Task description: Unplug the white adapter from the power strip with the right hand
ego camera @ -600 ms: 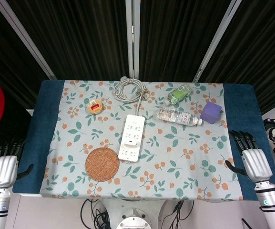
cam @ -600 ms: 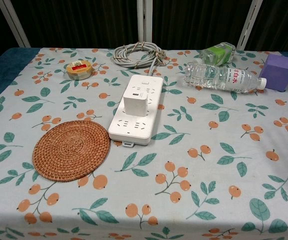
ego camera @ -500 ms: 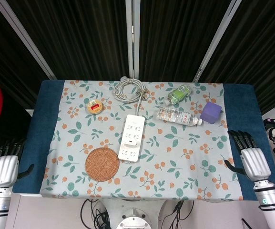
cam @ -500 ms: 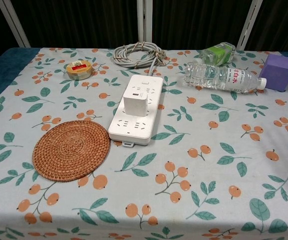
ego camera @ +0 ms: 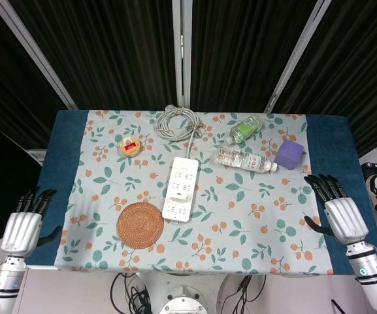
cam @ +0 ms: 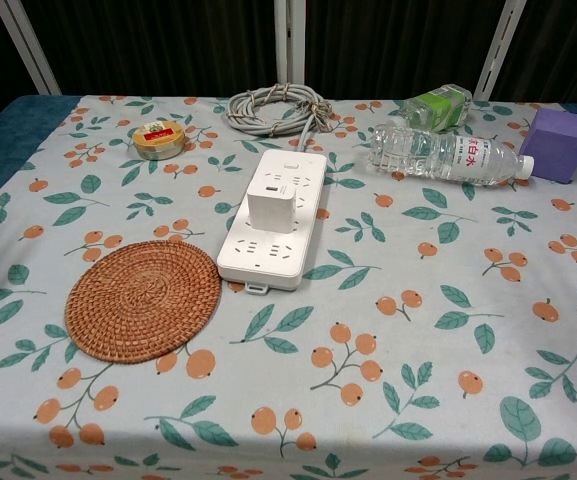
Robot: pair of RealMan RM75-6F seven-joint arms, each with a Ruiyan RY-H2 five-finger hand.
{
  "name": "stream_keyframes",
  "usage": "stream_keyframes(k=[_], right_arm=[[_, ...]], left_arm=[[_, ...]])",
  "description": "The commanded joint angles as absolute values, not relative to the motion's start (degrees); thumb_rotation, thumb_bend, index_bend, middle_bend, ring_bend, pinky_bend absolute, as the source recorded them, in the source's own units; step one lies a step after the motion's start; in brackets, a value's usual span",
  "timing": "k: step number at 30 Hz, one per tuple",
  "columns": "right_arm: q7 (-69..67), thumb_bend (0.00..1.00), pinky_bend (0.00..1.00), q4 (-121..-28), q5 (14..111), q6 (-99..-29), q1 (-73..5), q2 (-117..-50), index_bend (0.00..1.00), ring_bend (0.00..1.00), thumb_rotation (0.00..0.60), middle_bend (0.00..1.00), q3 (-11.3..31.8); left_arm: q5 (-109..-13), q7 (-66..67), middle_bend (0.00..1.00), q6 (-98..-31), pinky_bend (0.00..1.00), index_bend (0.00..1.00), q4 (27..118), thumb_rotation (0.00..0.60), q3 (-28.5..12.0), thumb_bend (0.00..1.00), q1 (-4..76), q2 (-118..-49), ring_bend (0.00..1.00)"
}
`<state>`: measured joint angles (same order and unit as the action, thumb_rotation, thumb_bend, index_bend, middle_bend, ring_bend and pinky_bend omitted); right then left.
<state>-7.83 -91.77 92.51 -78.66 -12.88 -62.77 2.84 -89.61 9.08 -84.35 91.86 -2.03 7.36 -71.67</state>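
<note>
A white power strip lies in the middle of the floral tablecloth, its grey cable coiled behind it. A white cube adapter is plugged into the strip's middle sockets. My right hand hovers at the table's right edge, fingers spread, holding nothing, far from the adapter. At the left edge is my left hand, also with fingers apart and holding nothing. Neither hand appears in the chest view.
A round woven coaster lies left of the strip. Behind it sits a small round tin. A clear water bottle, a green bottle and a purple block lie at the right.
Both hands have edged inward toward the table; the left hand rose and moved right, the right hand shifted slightly left. The adapter and strip stay put.
</note>
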Motion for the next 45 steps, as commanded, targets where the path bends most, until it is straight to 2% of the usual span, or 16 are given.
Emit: stream_keyframes(k=[1, 5, 10, 15, 21, 25, 30, 34, 45], right_arm=[[-7.47, 0.18, 0.04, -93.96, 94.2, -76.62, -15.26, -60.56, 0.0, 0.0, 0.6, 0.1, 3.43], [-6.4, 0.21, 0.06, -97.64, 95.99, -71.18, -20.41, -57.73, 0.0, 0.0, 0.6, 0.11, 4.86], [-4.02, 0.23, 0.09, -100.85, 95.58, -59.11, -29.91, -57.08, 0.0, 0.0, 0.6, 0.13, 7.54], [-0.53, 0.23, 0.1, -100.41, 91.76, -46.06, -40.14, -60.83, 0.01, 0.0, 0.6, 0.15, 10.66], [4.44, 0.23, 0.11, -96.35, 86.81, -36.18, -49.29, -68.21, 0.05, 0.0, 0.6, 0.17, 12.77], [7.16, 0.23, 0.12, -92.32, 84.94, -33.85, -53.23, -73.42, 0.08, 0.0, 0.6, 0.17, 13.18], [9.98, 0.2, 0.12, -87.65, 84.17, -33.52, -56.23, -78.69, 0.12, 0.0, 0.6, 0.18, 12.63], [10.33, 0.15, 0.16, -84.4, 83.94, -33.79, -57.6, -81.75, 0.16, 0.0, 0.6, 0.18, 11.91], [8.49, 0.15, 0.2, -75.38, 86.4, -35.39, -60.88, -88.83, 0.26, 0.03, 0.6, 0.22, 9.58]], left_arm=[[-94.14, 9.0, 0.14, -82.74, 0.09, 0.15, 93.97, 0.6, -1.05, 0.23, 9.98, -70.92, 0.02], [-100.16, 8.83, 0.18, -79.28, 0.14, 0.19, 95.68, 0.6, -0.41, 0.25, 14.37, -71.41, 0.08], [-104.61, 8.6, 0.19, -71.04, 0.16, 0.21, 97.42, 0.6, -0.24, 0.31, 21.5, -73.93, 0.08], [-103.41, 11.2, 0.2, -60.75, 0.17, 0.22, 96.73, 0.6, -1.48, 0.37, 28.28, -78.62, 0.1], [-99.65, 15.57, 0.23, -54.35, 0.19, 0.22, 94.55, 0.6, -3.49, 0.39, 32.9, -85.55, 0.13], [-96.26, 19.9, 0.23, -51.23, 0.19, 0.22, 92.45, 0.6, -4.94, 0.4, 35.08, -89.74, 0.13], [-92.4, 24.55, 0.23, -50.53, 0.19, 0.22, 90.6, 0.6, -5.78, 0.4, 35.97, -93.29, 0.13], [-90.02, 25.76, 0.23, -50.38, 0.19, 0.23, 89.74, 0.6, -5.17, 0.39, 35.99, -94.36, 0.13], [-88.53, 22.5, 0.24, -53.12, 0.23, 0.23, 86.49, 0.6, -3.51, 0.39, 35.9, -96.42, 0.13]])
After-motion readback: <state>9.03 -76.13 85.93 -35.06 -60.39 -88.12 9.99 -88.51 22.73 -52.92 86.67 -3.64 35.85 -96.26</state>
